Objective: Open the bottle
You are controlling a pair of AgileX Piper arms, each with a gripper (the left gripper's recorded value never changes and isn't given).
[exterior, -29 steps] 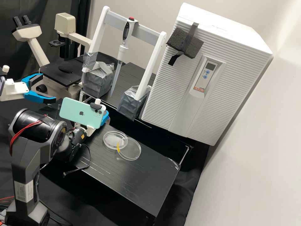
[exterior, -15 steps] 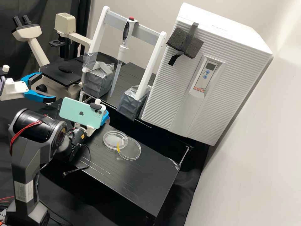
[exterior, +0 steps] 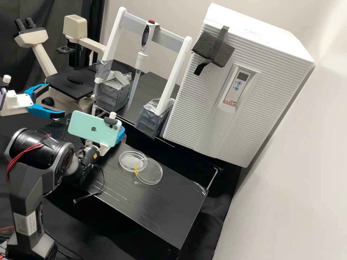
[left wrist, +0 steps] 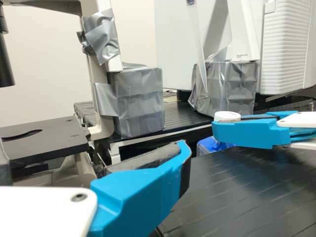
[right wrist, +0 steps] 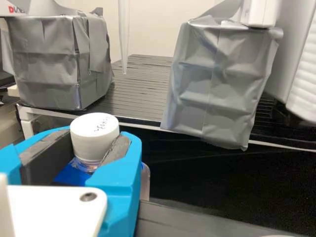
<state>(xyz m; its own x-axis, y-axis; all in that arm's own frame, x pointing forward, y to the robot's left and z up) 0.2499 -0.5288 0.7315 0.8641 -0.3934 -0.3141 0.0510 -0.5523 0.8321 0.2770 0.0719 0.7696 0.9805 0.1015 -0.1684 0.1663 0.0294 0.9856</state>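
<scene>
While my right tool (right wrist: 94, 148) grips the bottle (right wrist: 74, 173) by its white cap (right wrist: 95, 129), the two blue fingers are closed on the cap from either side and the cap is on. The bottle stands upright in that grip, its blue shoulder showing between the pads. It is held at the far left corner of the black surface (exterior: 162, 206), in front of the two tape-wrapped blocks (right wrist: 217, 79) that foot the pipette stand (exterior: 155, 34).

My left tool (exterior: 56, 101) hangs well to the left of that corner, near the microscope (exterior: 68, 77), its fingers spread apart with nothing between them. From its wrist view the right tool (left wrist: 247, 132) shows ahead of it, apart from it, with the top of the cap (left wrist: 227, 116) standing above the blue fingers.

Two clear petri dishes (exterior: 141, 165) lie overlapping on the surface, near the right tool. A white ribbed machine (exterior: 231, 86) stands behind them.
</scene>
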